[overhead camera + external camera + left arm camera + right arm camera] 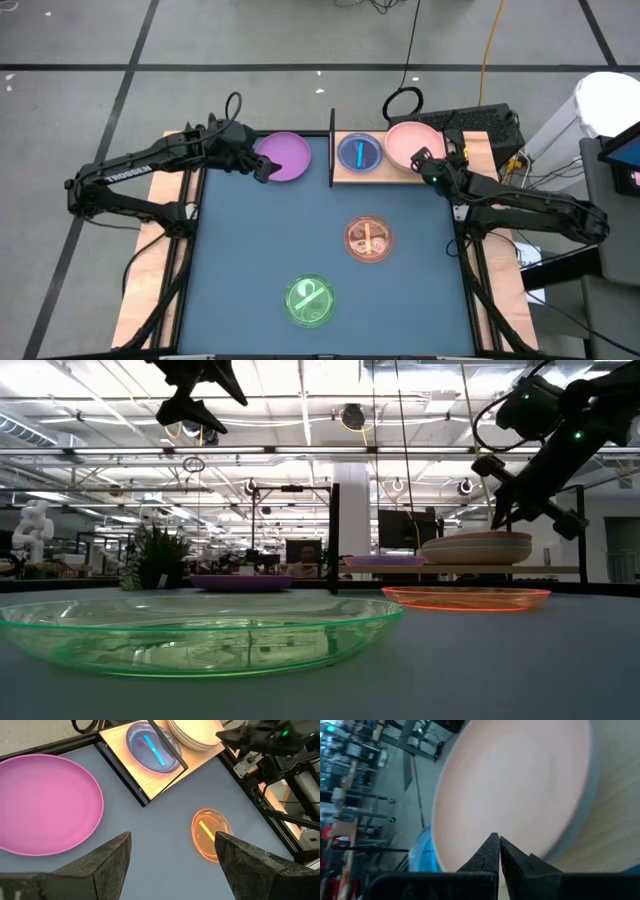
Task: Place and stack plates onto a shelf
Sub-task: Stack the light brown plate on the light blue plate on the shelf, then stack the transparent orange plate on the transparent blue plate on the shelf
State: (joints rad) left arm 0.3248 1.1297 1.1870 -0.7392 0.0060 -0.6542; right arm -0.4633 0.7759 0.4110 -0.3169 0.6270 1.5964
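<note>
Hovering: right claw [498,840] clenched empty above pink plate [520,785] | left claw [170,852] released

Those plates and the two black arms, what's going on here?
Two robot arms are putting plates onto a wooden shelf at the table's far edge. A stack of large plates topped by a pink plate and a small blue plate already sit on it. The right gripper, shut, is at the stack's edge. The left gripper, open, hovers by the purple plate. An orange plate and a green plate wait on the table.
</note>
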